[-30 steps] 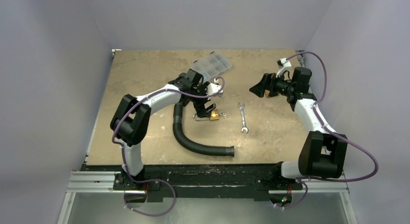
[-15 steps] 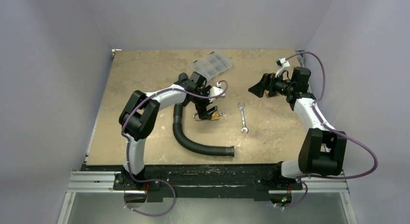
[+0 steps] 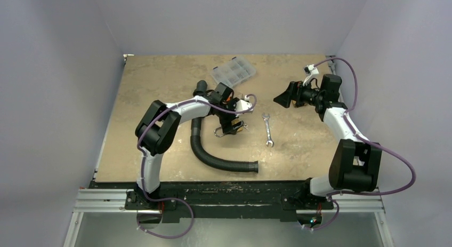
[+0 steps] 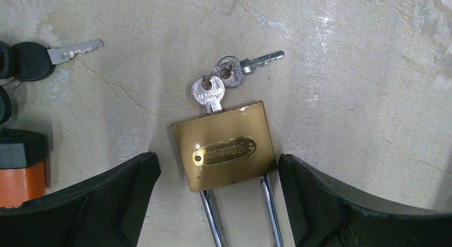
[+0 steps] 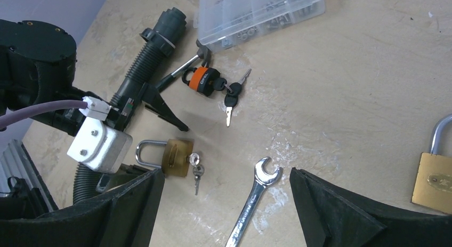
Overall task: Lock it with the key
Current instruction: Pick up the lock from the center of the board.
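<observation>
Left wrist: open left claw (image 4: 218, 167) straddles padlock (image 4: 224, 145), shackle (image 4: 211, 215) nearest, key (image 4: 209, 92) at far end.

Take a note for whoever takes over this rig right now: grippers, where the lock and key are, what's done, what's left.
Left gripper: open, straddling the brass padlock, not gripping it.
Right gripper: open, empty, hovering at the right.
Key: in the padlock's keyhole, a spare on its ring.
Done: key inserted.
Left: grip the body, turn the key. Whether the shackle is latched cannot be judged.
</observation>
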Controlling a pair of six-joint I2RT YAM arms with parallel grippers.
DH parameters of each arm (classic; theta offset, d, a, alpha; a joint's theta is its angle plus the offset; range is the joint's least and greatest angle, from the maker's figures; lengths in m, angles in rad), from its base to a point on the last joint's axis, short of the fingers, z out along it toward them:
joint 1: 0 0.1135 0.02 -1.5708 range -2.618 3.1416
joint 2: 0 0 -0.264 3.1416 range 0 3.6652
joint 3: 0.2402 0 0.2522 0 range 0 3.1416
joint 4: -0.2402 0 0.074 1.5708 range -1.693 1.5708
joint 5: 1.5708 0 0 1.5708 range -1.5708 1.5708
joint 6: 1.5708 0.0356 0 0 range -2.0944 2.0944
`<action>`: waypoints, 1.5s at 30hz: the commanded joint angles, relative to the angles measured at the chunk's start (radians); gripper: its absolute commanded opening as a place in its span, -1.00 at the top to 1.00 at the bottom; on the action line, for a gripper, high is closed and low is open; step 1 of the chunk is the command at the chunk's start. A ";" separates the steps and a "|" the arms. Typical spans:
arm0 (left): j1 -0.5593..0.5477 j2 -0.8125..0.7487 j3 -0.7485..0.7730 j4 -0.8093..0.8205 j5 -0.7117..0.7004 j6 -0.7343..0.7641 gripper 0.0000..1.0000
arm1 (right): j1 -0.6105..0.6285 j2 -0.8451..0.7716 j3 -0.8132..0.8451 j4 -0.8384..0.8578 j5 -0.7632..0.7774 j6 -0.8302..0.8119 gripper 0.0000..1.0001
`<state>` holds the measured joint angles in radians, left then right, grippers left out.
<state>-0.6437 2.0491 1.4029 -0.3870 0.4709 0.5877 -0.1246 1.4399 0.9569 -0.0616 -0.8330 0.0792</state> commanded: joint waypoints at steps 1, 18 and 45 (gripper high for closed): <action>-0.010 0.039 0.032 -0.019 0.016 -0.020 -0.85 | 0.000 0.001 0.000 0.017 -0.023 0.004 -0.98; -0.071 -0.017 -0.092 0.089 -0.206 -0.195 -0.35 | 0.000 0.001 -0.006 0.018 -0.016 0.011 -0.98; -0.195 -0.410 -0.201 0.078 -0.296 0.264 0.45 | 0.221 0.106 -0.121 0.341 -0.293 0.241 -0.94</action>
<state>-0.7998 1.7653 1.2194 -0.3744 0.2169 0.7200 0.0685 1.5585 0.8482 0.1192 -1.0382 0.2424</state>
